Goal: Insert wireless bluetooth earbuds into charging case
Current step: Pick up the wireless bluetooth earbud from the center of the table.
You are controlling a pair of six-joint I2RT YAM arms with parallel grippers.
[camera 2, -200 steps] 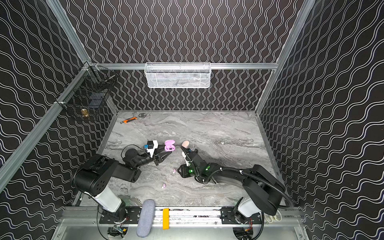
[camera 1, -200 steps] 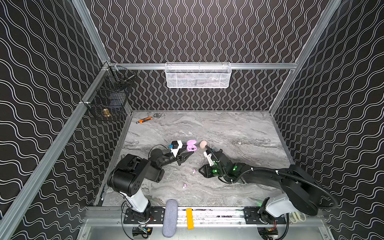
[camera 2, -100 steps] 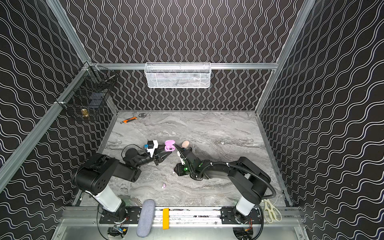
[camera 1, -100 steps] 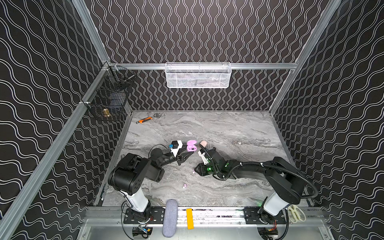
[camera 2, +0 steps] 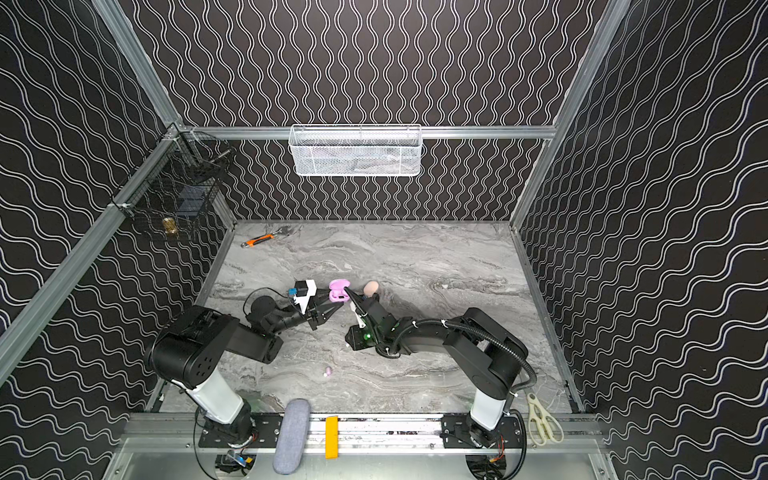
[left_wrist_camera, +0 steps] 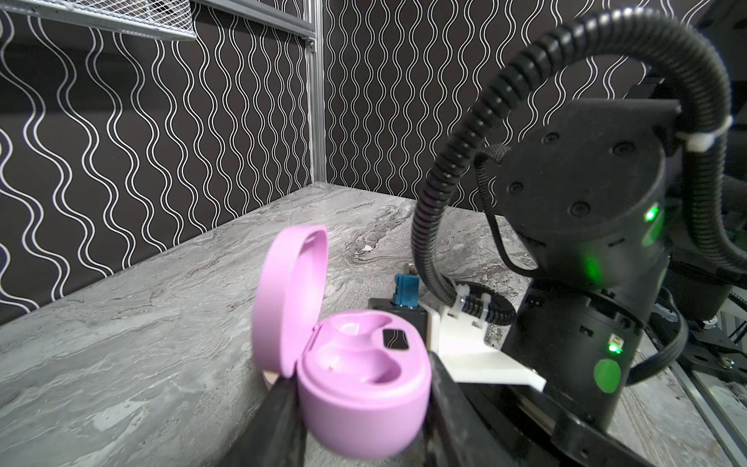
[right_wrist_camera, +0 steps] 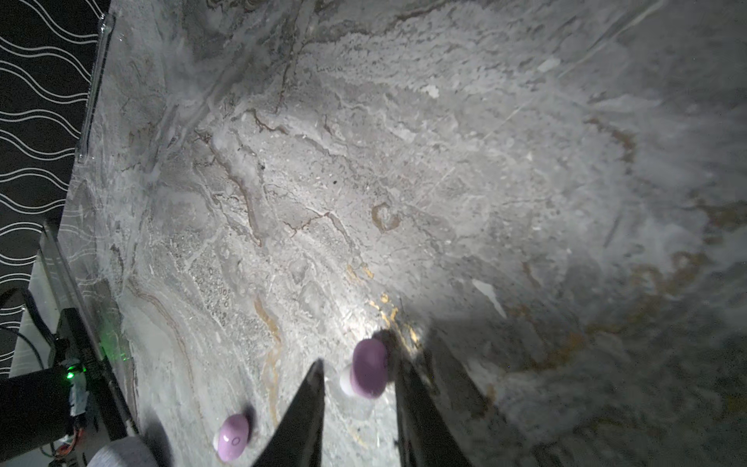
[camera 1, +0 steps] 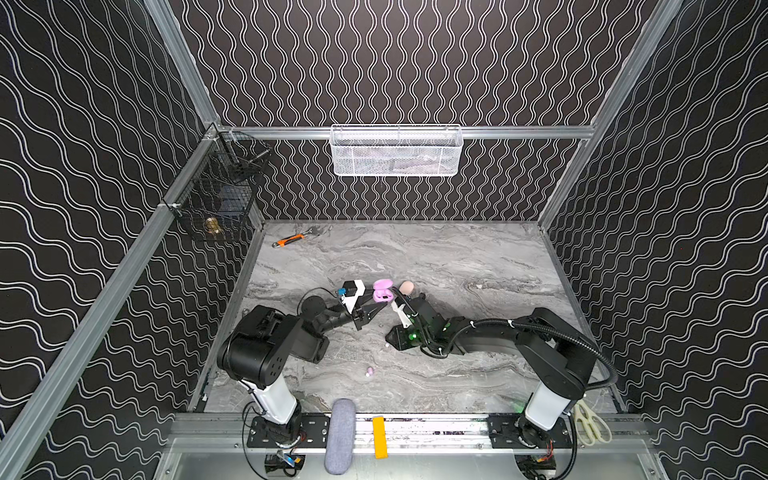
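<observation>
My left gripper (left_wrist_camera: pixel 361 390) is shut on the base of a lilac charging case (left_wrist_camera: pixel 364 388), which it holds upright with the lid open and both wells empty. Both top views show the case (camera 1: pixel 382 291) (camera 2: pixel 338 290) beside a closed cream case (camera 1: pixel 406 286). My right gripper (right_wrist_camera: pixel 359 364) points down at the table, open, and straddles a lilac earbud (right_wrist_camera: pixel 368 368). The bud lies against one finger, with a slim gap to the other. A second lilac earbud (right_wrist_camera: pixel 232 436) (camera 1: pixel 369 371) lies loose nearby.
An orange-handled tool (camera 1: pixel 291 240) lies at the back left. On the walls hang a white mesh basket (camera 1: pixel 397 151) and a black wire basket (camera 1: pixel 220 195). Scissors (camera 1: pixel 590 419), a grey pouch (camera 1: pixel 340 436) and a yellow block (camera 1: pixel 379 432) rest on the front rail. The right wrist (left_wrist_camera: pixel 566 242) is close to the case.
The right arm has swung left and lowered its gripper over the lilac earbud, and its jaws have narrowed. The left arm and the case have stayed still.
</observation>
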